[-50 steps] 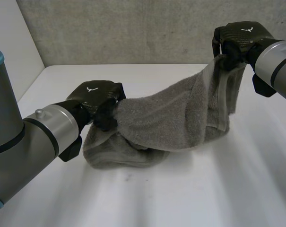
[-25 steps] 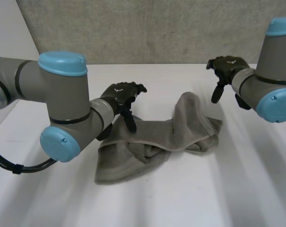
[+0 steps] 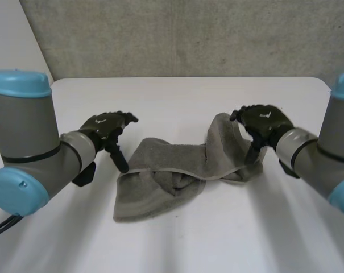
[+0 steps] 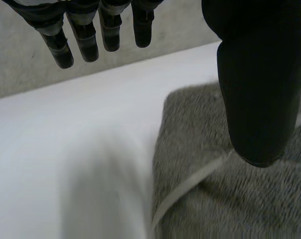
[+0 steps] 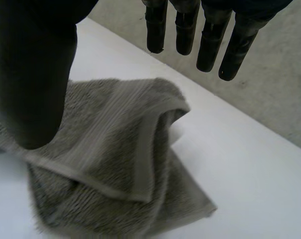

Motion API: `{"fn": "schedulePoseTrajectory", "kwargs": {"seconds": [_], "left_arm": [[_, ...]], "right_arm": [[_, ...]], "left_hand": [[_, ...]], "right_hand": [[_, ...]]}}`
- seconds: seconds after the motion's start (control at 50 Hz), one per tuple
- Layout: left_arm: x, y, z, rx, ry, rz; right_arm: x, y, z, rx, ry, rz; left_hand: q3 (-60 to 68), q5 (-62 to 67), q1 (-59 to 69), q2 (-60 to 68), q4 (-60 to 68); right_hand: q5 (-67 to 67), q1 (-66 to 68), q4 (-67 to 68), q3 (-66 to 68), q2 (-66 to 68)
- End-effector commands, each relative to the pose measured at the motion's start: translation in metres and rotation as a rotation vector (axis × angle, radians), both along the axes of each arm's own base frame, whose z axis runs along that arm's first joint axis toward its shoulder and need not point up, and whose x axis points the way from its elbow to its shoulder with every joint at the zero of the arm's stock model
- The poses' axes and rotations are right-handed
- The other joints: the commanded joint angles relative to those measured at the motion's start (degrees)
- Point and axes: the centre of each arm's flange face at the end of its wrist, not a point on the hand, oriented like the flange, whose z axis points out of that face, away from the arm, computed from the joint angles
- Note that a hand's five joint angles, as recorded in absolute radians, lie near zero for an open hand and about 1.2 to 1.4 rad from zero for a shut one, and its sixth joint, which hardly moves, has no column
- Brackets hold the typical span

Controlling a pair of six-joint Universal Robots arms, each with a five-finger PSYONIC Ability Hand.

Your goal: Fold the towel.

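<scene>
The towel (image 3: 172,170) is seen bunched at the centre of the frame on the white table (image 3: 177,94). It is not yet folded flat: one end is humped up at centre right and a loose flap is spread towards the lower left.

The left hand (image 3: 104,126) is held at centre left, just beside the towel's near edge. In its wrist view the fingers (image 4: 85,40) are straight and spread from the thumb (image 4: 257,89), and nothing is gripped. The right hand (image 3: 262,120) is poised over the humped end. Its fingers (image 5: 210,40) are likewise straight, with no cloth held between them and the thumb.

Trouble is most likely to come from the overlapped layers. If the cloth is pinched where it lies now, two layers or only the hem band (image 3: 160,170) could be caught instead of a true corner, and a crooked fold would result. The hump could also be dragged or toppled by a low sweep of the right hand.

A clear corner can be made out at the towel's right end, and another at the lower left. Part of the humped end is covered by the right hand, and it cannot be told whether either thumb touches the cloth.
</scene>
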Motion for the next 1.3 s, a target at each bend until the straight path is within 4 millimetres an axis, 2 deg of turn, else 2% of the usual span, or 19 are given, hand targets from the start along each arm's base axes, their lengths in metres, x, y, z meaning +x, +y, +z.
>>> {"fn": "schedulePoseTrajectory", "kwargs": {"seconds": [0.02,0.24,0.36,0.46,0.64,0.8,0.84,0.9,0.94,0.98,1.06,1.08,1.1,1.12,1.14,1.2,1.3], "left_arm": [[0.007,0.001,-0.021,0.054,0.01,0.055],[0.007,-0.006,-0.051,0.063,0.001,0.093],[0.004,-0.012,-0.065,0.066,-0.004,0.091],[0.003,-0.017,-0.074,0.048,-0.005,0.102],[0.001,-0.022,-0.086,0.041,-0.005,0.106],[-0.003,-0.023,-0.087,0.037,0.0,0.101],[-0.004,-0.024,-0.087,0.035,0.002,0.1],[-0.006,-0.025,-0.086,0.029,0.008,0.097],[-0.006,-0.026,-0.086,0.028,0.007,0.098],[-0.007,-0.027,-0.085,0.026,0.013,0.098],[-0.007,-0.027,-0.086,0.031,0.02,0.101],[-0.007,-0.027,-0.087,0.036,0.023,0.103],[-0.007,-0.027,-0.088,0.036,0.023,0.103],[-0.007,-0.027,-0.088,0.04,0.027,0.105],[-0.008,-0.026,-0.089,0.045,0.031,0.106],[-0.008,-0.026,-0.092,0.054,0.036,0.109],[-0.008,-0.026,-0.093,0.061,0.046,0.111]], "right_arm": [[0.011,0.015,-0.029,-0.012,-0.009,0.039],[0.031,0.036,-0.058,-0.036,-0.064,0.093],[0.035,0.037,-0.064,-0.058,-0.073,0.1],[0.037,0.034,-0.067,-0.133,-0.096,0.084],[0.035,0.024,-0.066,-0.202,-0.101,0.035],[0.032,0.02,-0.05,-0.242,-0.119,0.013],[0.032,0.019,-0.043,-0.259,-0.13,0.013],[0.032,0.019,-0.041,-0.261,-0.135,0.016],[0.033,0.017,-0.041,-0.261,-0.144,0.019],[0.034,0.016,-0.041,-0.259,-0.145,0.018],[0.034,0.016,-0.044,-0.252,-0.144,0.023],[0.035,0.015,-0.049,-0.24,-0.138,0.024],[0.035,0.015,-0.053,-0.224,-0.134,0.026],[0.035,0.015,-0.054,-0.224,-0.134,0.026],[0.035,0.015,-0.057,-0.213,-0.134,0.025],[0.036,0.014,-0.061,-0.192,-0.148,0.02],[0.036,0.012,-0.062,-0.178,-0.169,0.013]], "left_hand": [[2.4,1.6,2.7,2.4,2.5],[3.9,3.1,4.2,3.9,4.0],[4.1,3.3,4.4,4.1,4.2],[6.5,5.6,6.7,6.4,6.5],[11.0,10.2,11.2,11.0,11.0],[16.4,15.5,16.6,16.3,16.4],[18.2,17.4,18.5,18.2,18.3],[23.9,23.1,24.2,23.9,24.0],[27.5,26.7,27.7,27.5,27.5],[31.0,30.2,31.3,31.0,31.1],[35.2,34.4,35.5,35.2,35.3],[35.6,34.7,35.8,35.5,35.6],[35.6,34.7,35.8,35.5,35.6],[35.6,34.7,35.8,35.5,35.6],[35.4,34.6,35.6,35.4,35.4],[35.1,34.2,35.3,35.0,35.1],[34.6,33.7,34.8,34.5,34.6]], "right_hand": [[-1.2,-1.8,-2.9,-2.4,-3.5],[3.6,2.9,1.9,2.4,1.2],[5.9,5.3,4.2,4.7,3.5],[16.8,16.2,15.1,15.6,14.5],[26.9,26.3,25.2,25.7,24.6],[30.1,29.5,28.4,28.9,27.8],[41.3,40.7,39.6,40.1,39.0],[46.3,45.6,44.6,45.1,43.9],[55.8,55.2,54.1,54.6,53.5],[57.0,56.4,55.3,55.8,54.7],[53.8,53.2,52.2,52.7,51.5],[46.0,45.4,44.3,44.8,43.7],[30.1,29.5,28.4,28.9,27.8],[30.0,29.3,28.3,28.8,27.6],[20.0,19.3,18.3,18.8,17.6],[16.2,15.5,14.5,15.0,13.8],[17.5,16.9,15.8,16.3,15.2]]}}
